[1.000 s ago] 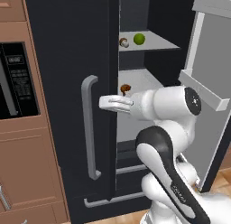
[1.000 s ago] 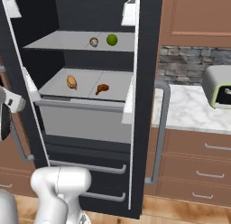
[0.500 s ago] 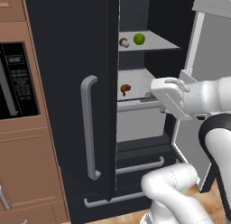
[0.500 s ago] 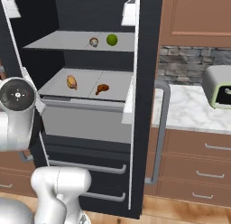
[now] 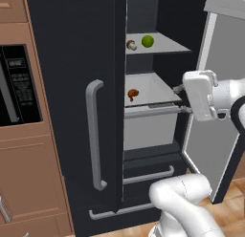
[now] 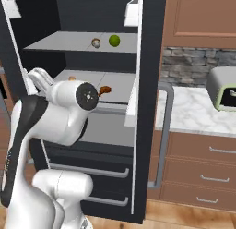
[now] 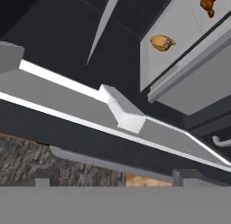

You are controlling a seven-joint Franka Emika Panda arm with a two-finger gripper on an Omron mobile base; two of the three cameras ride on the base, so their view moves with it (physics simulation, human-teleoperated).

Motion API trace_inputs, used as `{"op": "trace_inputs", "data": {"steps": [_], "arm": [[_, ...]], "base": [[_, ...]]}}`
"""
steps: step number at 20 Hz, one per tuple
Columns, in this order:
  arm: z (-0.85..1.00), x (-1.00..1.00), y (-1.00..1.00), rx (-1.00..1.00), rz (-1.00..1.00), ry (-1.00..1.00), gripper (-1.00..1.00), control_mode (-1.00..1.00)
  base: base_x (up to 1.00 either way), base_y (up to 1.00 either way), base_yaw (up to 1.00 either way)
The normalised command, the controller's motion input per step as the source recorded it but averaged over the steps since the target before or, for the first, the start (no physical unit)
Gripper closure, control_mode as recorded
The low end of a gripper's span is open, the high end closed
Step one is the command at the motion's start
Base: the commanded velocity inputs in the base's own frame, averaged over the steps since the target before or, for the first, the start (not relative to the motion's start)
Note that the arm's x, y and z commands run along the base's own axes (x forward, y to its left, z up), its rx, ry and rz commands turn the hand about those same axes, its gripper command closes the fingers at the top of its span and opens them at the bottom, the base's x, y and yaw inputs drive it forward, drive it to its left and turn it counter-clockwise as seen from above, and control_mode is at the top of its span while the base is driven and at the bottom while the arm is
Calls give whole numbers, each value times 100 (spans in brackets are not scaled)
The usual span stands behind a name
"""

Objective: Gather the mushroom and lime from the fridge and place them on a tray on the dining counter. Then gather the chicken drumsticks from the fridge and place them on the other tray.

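You have the fridge's right door (image 5: 215, 135) open, with the mushroom (image 5: 131, 45) and lime (image 5: 148, 40) side by side on the upper shelf (image 5: 167, 44). Two chicken drumsticks (image 7: 162, 42) lie apart on the shelf below. Your end effector (image 5: 184, 98) sits between that lower shelf and the open door, fingers spread wide, gripping nothing.

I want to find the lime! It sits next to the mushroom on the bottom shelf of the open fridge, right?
Not quite. The lime does sit next to the mushroom in the open fridge, but on the top shelf, as the left base view shows. The shelf below holds the chicken drumsticks.
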Motion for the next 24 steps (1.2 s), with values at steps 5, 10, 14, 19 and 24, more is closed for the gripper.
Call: {"op": "trace_inputs", "data": {"steps": [5,10,14,19,24], "arm": [[-4,100,24,9,7,19,-100,-100],[-5,94,41,2,11,25,-100,-100],[-4,84,46,2,19,25,-100,-100],[-9,28,65,2,29,12,-100,-100],[-6,-5,76,1,22,4,-100,-100]], "base": [[0,0,0],[0,0,0],[0,0,0],[0,0,0],[0,0,0]]}}
